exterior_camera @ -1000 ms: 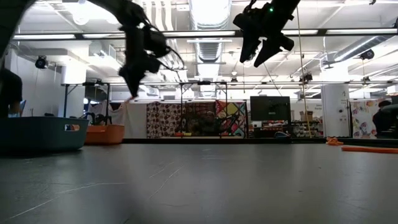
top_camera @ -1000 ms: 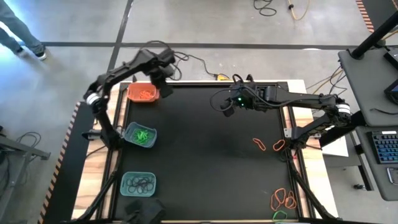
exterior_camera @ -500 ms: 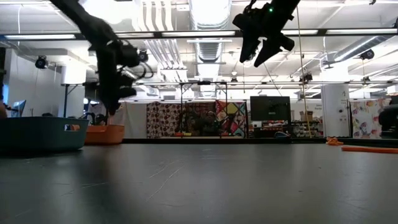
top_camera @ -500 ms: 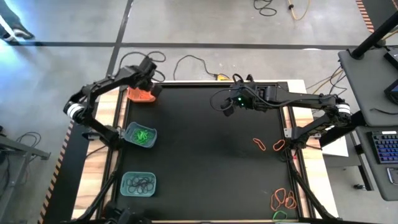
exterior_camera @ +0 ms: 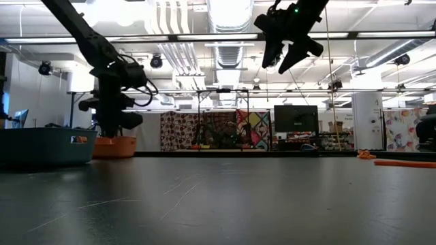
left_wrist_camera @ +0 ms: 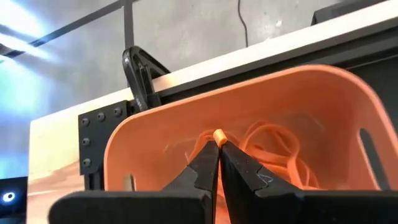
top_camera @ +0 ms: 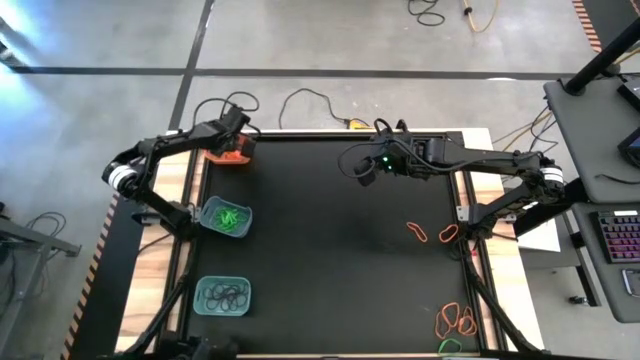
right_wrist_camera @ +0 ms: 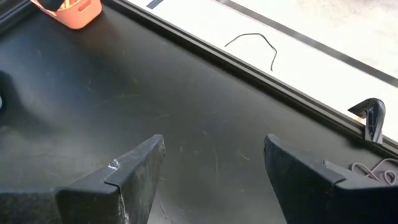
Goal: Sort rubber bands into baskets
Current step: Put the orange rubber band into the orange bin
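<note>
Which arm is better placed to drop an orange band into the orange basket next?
Left. The left gripper is over the orange basket, fingers pinched on an orange band. The right gripper hangs open above the mat's middle, away from the baskets.

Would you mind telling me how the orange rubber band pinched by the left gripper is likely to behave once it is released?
Probably floppy: the bands in the orange basket lie in loose curls. The orange rubber band looks thin and light, so it may cling to the left gripper rather than drop cleanly.
</note>
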Controlling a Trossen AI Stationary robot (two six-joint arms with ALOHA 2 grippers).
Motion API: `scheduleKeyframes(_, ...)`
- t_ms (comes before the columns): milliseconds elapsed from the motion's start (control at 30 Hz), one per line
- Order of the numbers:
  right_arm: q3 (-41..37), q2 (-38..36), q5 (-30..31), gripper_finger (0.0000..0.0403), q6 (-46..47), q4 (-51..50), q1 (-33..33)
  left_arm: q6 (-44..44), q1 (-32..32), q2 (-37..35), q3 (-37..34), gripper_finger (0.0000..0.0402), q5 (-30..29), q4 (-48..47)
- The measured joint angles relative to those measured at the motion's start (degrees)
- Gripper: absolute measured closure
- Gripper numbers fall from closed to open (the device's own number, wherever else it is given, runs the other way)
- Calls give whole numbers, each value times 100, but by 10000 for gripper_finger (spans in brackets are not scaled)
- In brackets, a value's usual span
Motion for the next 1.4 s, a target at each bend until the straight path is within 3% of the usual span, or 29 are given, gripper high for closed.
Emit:
scheduleKeyframes(167,0,0,2,138,32,0,-7,19,2,3,43,402,166,203)
scheduleKeyframes(367,0,0,2,138,34,2,-13,-10,-48,5,33,402,1274,337)
scheduleKeyframes(567,0,2,0,138,38,2,-13,10,-70,5,26,402,1290,298)
scheduleKeyframes(700,0,2,-7,138,80,2,-13,568,-71,7,23,396,1190,274)
scheduleKeyframes(1033,0,2,-195,138,135,2,-13,939,164,12,-27,338,945,-1)
scheduleKeyframes(1400,0,-19,-496,138,128,-26,-11,1066,184,12,873,262,1056,-1081)
